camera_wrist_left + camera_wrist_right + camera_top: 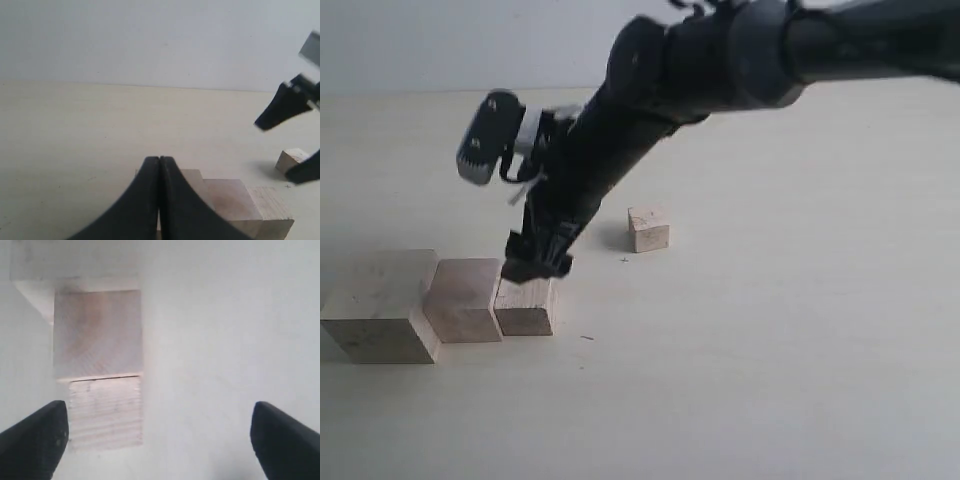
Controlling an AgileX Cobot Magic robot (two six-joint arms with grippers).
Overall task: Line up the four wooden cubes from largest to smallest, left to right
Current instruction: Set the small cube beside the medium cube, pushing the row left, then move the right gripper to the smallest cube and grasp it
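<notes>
Three cubes stand in a row at the front left of the table (800, 350): the big cube (380, 310) at the left end, the second cube (465, 300) against its right side, and the third cube (527, 306) against that one. The row steps down in size from left to right. The small cube (649, 229) sits alone, farther back and to the right, well apart from the row.

The right gripper (535, 262) reaches across from the upper right and hangs just over the back of the third cube. In its wrist view the gripper (160, 412) has its jaws spread wide and grips nothing. The third cube (105, 412) lies just inside one finger (35, 440), with the second cube (97, 332) beyond it. Whether that finger touches the wood cannot be told.

The left gripper (160, 200) has its jaws pressed together with nothing between them. It is held high beside the big cube (192, 180), looking along the row towards the small cube (292, 160).
</notes>
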